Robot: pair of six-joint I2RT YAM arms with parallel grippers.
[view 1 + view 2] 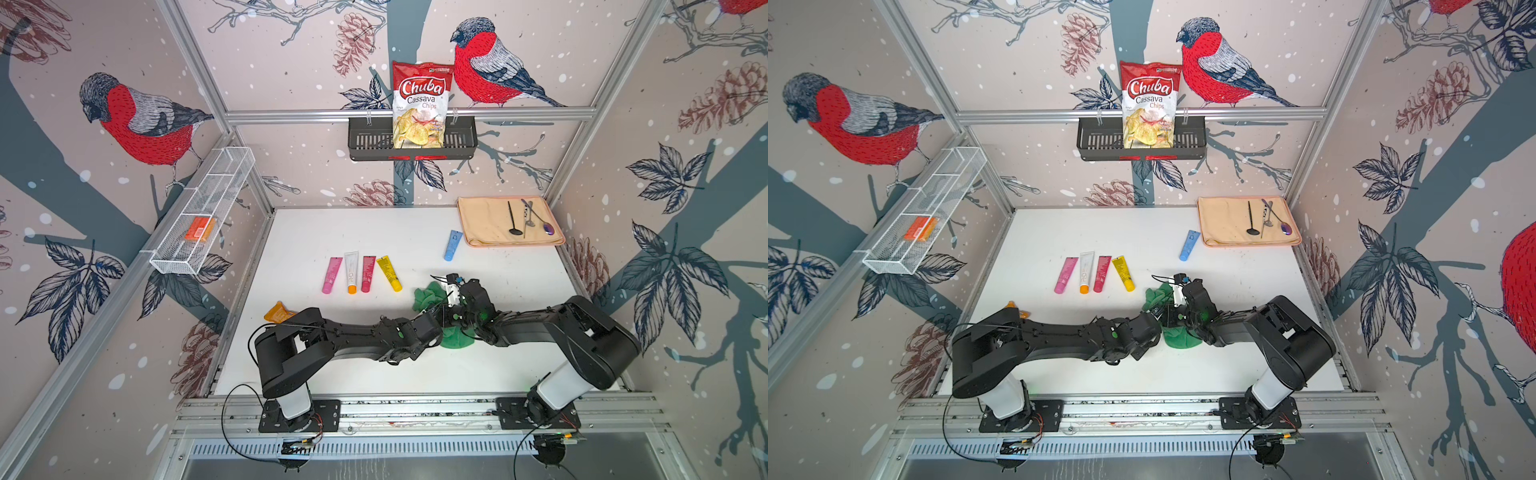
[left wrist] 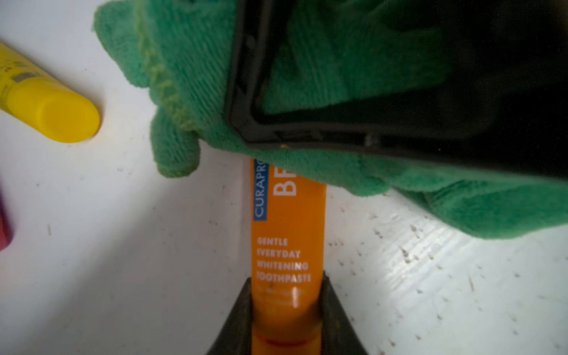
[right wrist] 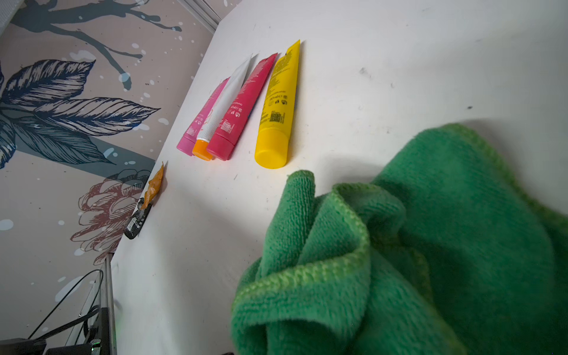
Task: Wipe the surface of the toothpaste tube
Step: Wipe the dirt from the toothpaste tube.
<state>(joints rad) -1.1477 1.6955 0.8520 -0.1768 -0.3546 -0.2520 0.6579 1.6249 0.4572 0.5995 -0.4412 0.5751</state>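
Near the table's middle, the left gripper clamps narrowly on the orange toothpaste tube at its cap end — the tube's far end lies under the green cloth, pinched in the closed right gripper.

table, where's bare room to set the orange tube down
Bare: far stretch behind the four tubes, left of the blue tube; near strip along the front rail. Crowded: around the green cloth, where the left arm and right arm meet.
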